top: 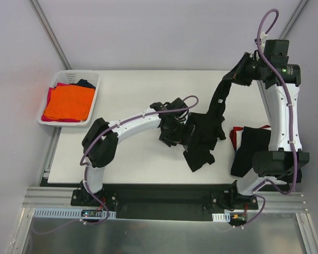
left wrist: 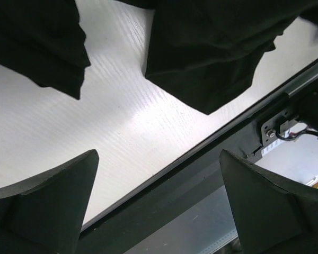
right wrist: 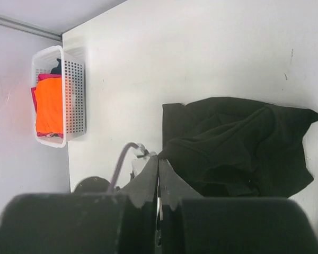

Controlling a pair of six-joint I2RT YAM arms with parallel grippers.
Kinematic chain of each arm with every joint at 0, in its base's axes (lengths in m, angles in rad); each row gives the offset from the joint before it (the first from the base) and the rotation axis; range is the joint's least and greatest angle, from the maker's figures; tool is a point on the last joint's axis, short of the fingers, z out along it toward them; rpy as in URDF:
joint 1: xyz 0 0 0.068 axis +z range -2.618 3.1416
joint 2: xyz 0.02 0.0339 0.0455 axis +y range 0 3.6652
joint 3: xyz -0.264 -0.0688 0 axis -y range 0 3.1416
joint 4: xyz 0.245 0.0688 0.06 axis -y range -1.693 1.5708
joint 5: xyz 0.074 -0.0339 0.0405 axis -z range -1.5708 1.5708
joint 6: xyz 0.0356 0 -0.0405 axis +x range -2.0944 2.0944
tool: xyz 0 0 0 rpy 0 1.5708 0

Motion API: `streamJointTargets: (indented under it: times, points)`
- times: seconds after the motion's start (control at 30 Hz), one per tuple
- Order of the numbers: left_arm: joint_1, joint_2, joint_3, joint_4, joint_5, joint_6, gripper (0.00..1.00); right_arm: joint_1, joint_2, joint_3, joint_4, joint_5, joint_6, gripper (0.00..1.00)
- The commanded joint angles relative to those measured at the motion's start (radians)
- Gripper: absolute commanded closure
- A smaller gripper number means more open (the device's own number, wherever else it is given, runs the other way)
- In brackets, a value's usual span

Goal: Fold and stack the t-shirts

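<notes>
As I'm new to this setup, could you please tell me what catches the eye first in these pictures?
A black t-shirt drapes from the raised right claw, shut on it, down onto the table, the open left claw beside it. At the far left, a bright orange t-shirt tops a white basket.

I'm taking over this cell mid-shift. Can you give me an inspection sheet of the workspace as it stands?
Surface: white table, a few small dark marks.
Job's things: black t-shirt mid-table, one end lifted; folded pile, black over red, on the right; orange shirt on top of others in the white basket, far left.
Clutter: nothing seen.
Grippers: left gripper open and empty above the table; right gripper shut on the black t-shirt's edge.
Cables: purple cables run along both arms; no snag seen.
Surroundings: pale walls, metal rail along the near edge.
</notes>
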Motion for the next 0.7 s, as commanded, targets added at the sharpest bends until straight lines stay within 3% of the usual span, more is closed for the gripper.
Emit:
streamJointTargets:
  times: [0.0, 0.17, 0.33, 0.53, 0.67]
  points:
    - [-0.023, 0.036, -0.070, 0.090, -0.015, -0.030, 0.01, -0.028, 0.008, 0.054, 0.037, -0.030, 0.021, 0.99]
    - [-0.037, 0.062, -0.121, 0.182, -0.063, -0.057, 0.01, -0.081, 0.039, 0.121, 0.029, -0.050, 0.053, 0.99]
    - [-0.038, 0.157, -0.058, 0.228, -0.150, -0.085, 0.01, -0.098, 0.059, 0.147, 0.040, -0.107, 0.097, 0.99]
    - [-0.078, 0.263, 0.106, 0.259, -0.038, -0.112, 0.01, -0.098, 0.065, 0.123, 0.031, -0.115, 0.081, 0.99]
    - [-0.115, 0.287, 0.131, 0.300, 0.027, -0.128, 0.01, -0.098, 0.062, 0.091, 0.035, -0.113, 0.069, 0.99]
